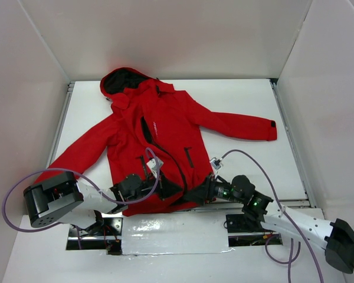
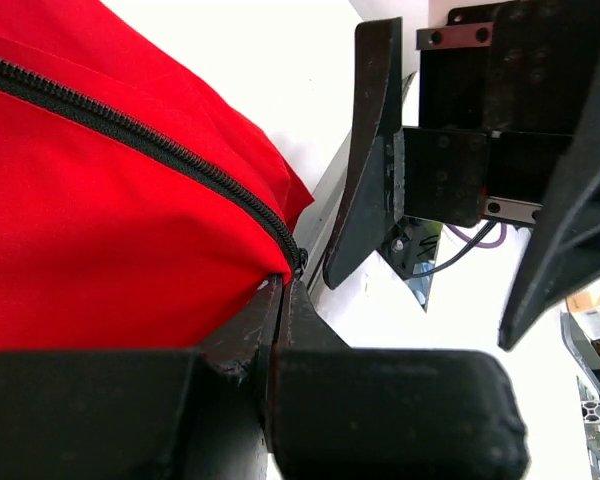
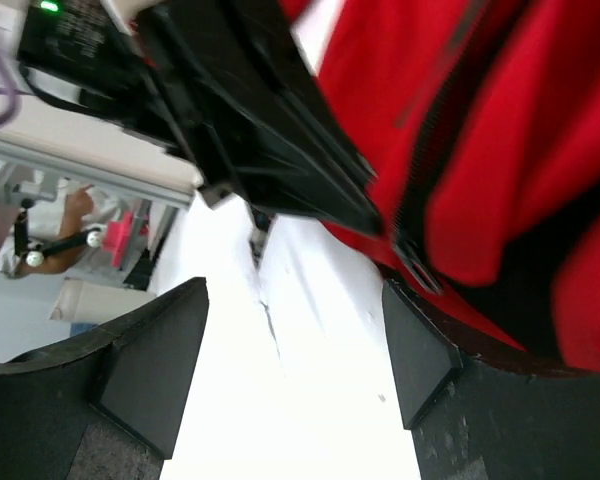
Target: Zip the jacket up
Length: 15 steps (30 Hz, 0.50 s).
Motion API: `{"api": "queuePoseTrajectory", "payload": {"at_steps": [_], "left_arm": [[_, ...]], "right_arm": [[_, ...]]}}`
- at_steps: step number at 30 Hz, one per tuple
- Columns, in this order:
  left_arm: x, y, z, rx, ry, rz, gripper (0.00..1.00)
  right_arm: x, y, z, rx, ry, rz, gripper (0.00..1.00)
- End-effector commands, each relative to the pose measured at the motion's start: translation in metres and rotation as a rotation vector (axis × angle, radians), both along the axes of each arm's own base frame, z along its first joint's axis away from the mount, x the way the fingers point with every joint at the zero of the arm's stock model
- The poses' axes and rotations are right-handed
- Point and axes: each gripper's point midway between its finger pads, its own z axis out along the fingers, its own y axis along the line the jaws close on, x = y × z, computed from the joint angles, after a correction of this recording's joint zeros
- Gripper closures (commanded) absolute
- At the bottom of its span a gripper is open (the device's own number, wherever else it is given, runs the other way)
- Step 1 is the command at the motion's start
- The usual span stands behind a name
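We note white arm links (image 1: pixel 295 223), black motor housings (image 1: pixel 47 203), purple cables (image 1: pixel 5 206), green LED (image 1: pixel 255 204), matte black left claw (image 2: pixel 278 295), right claw (image 3: pixel 295 340), screw heads (image 2: pixel 438 37).

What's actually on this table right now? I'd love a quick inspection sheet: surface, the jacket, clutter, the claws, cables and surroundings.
Surface: white table, with a silvery sheet at the near edge.
Job's things: red jacket spread out, hood at the far side; its black zipper looks undone at the hem.
Clutter: nothing seen.
Grippers: left gripper shut on the jacket's hem at the zipper's lower end; right gripper open, beside the hem.
Cables: a purple cable loops from the left arm, another purple cable from the right.
Surroundings: white walls on three sides.
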Motion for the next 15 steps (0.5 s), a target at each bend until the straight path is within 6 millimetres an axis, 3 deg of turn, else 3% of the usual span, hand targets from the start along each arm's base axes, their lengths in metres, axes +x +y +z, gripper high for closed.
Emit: {"api": "queuePoseTrajectory", "payload": {"at_steps": [1, 7, 15], "left_arm": [[0.000, -0.010, 0.026, -0.081, -0.038, -0.022, 1.00], [0.001, -0.010, 0.026, -0.077, -0.036, -0.019, 1.00], [0.002, -0.005, 0.024, -0.068, -0.041, 0.002, 1.00]], "right_arm": [[0.002, -0.005, -0.029, -0.009, -0.044, -0.039, 0.23], [0.019, -0.008, -0.053, -0.121, 0.019, -0.137, 0.24], [0.014, -0.015, -0.065, -0.130, 0.065, -0.163, 0.23]]}}
